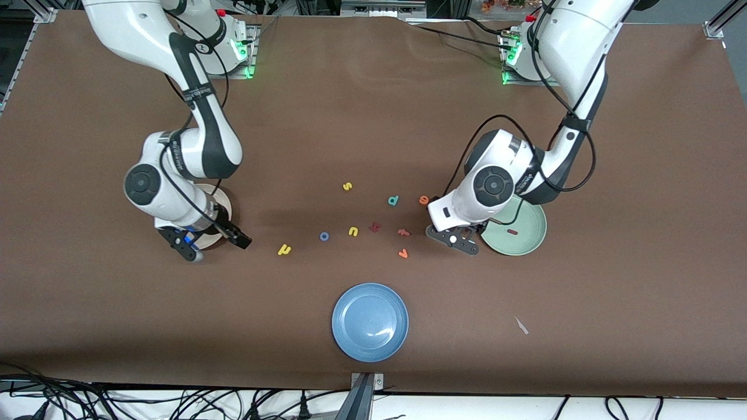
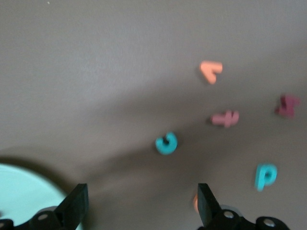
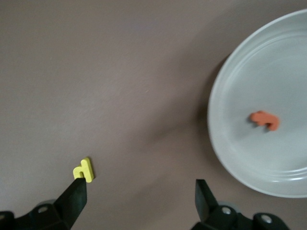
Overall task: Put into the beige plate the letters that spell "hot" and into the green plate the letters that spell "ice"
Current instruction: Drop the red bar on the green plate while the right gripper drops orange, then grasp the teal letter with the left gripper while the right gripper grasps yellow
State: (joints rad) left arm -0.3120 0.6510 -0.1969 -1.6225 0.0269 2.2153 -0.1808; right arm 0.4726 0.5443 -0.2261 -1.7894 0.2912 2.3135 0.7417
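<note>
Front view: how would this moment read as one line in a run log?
left end effector: open, by green plate holding red i | right end effector: open, beside beige plate holding orange t | h, o, c on table

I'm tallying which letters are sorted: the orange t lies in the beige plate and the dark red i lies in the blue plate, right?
Not quite. The orange t does lie in the beige plate, but the dark red i lies in the green plate, not the blue plate, as the front view shows.
</note>
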